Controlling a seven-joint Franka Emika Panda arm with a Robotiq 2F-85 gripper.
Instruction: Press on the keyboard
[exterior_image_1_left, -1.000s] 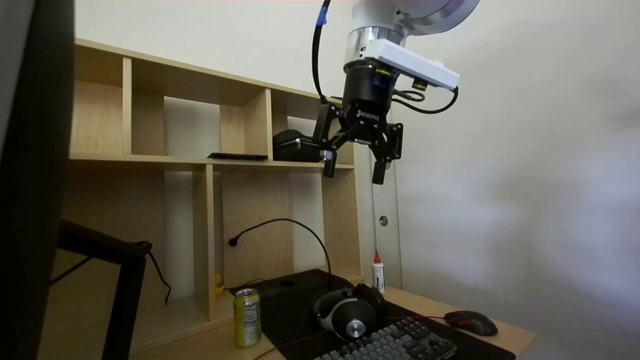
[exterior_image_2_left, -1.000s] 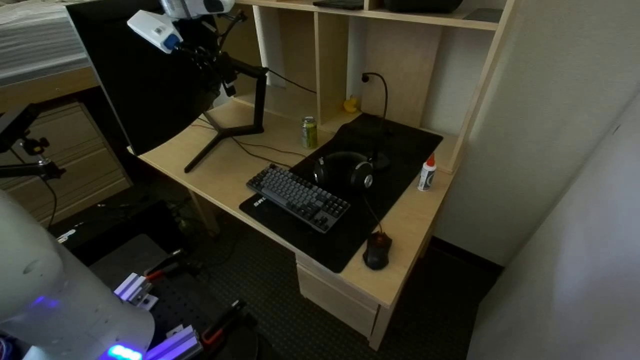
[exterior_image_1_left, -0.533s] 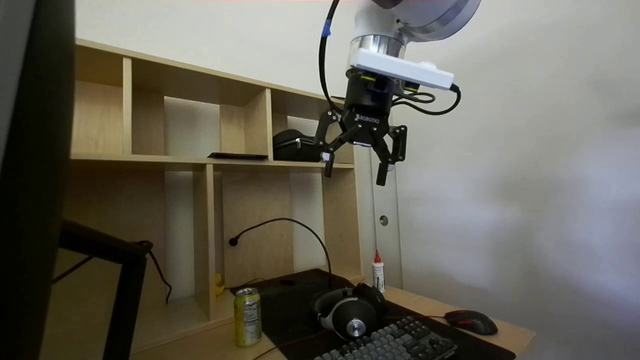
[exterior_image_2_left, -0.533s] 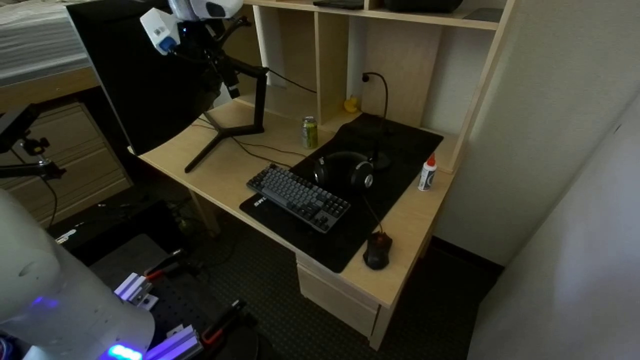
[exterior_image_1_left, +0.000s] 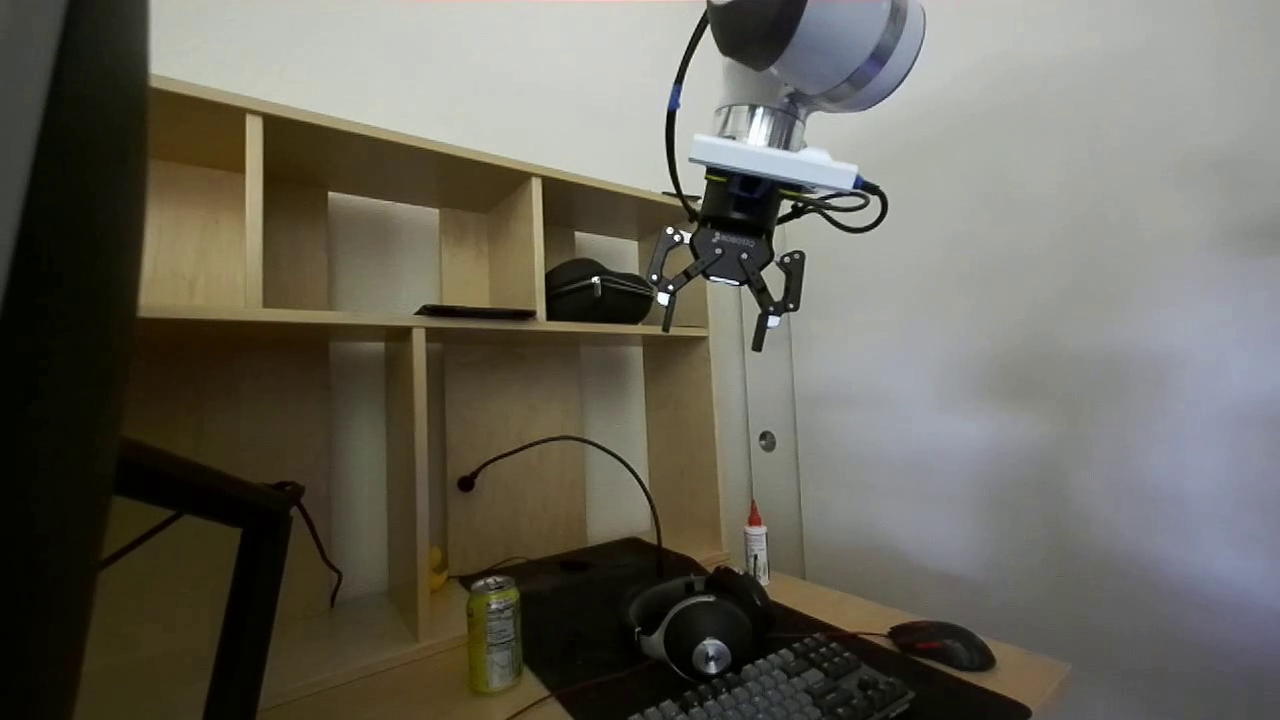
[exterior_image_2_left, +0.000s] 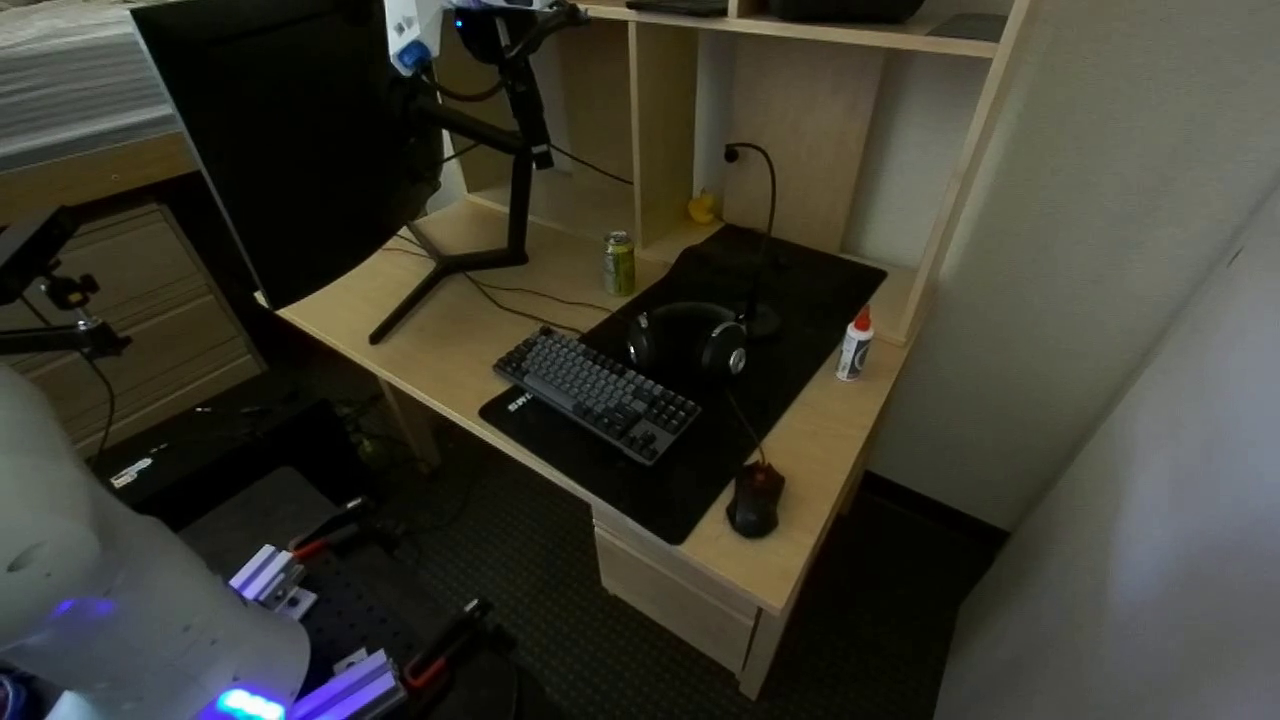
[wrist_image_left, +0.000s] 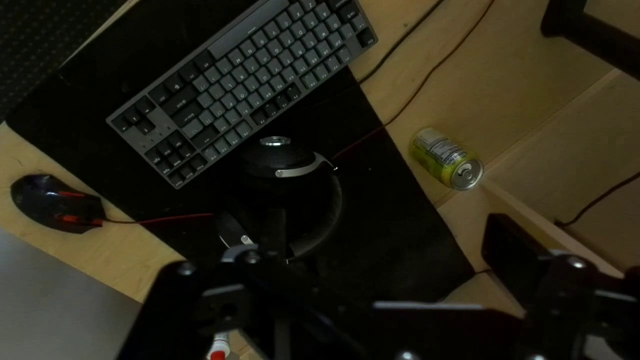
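1. Watching remotely, I see my gripper (exterior_image_1_left: 713, 338) high above the desk (exterior_image_2_left: 820, 430), its fingers (exterior_image_1_left: 760, 334) spread wide.
2. From between them, the wrist view puts the can (wrist_image_left: 440, 152) at one o'clock, headphones (wrist_image_left: 280, 160) at ten.
3. The keyboard (wrist_image_left: 245, 85) lies past the headphones, between ten and eleven, partly on the mat (wrist_image_left: 390, 215).
4. The mouse (wrist_image_left: 55, 203) sits farther out, at nine.

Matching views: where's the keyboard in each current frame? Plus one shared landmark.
In an exterior view: keyboard at the bottom edge, right of centre, cut off by the frame; headphones to its upper left.
In an exterior view: keyboard whole, slightly below and left of centre; headphones to its upper right.
Wrist view: keyboard at top, left of centre, cut off by the frame; headphones below.
Shared landmark: headphones.
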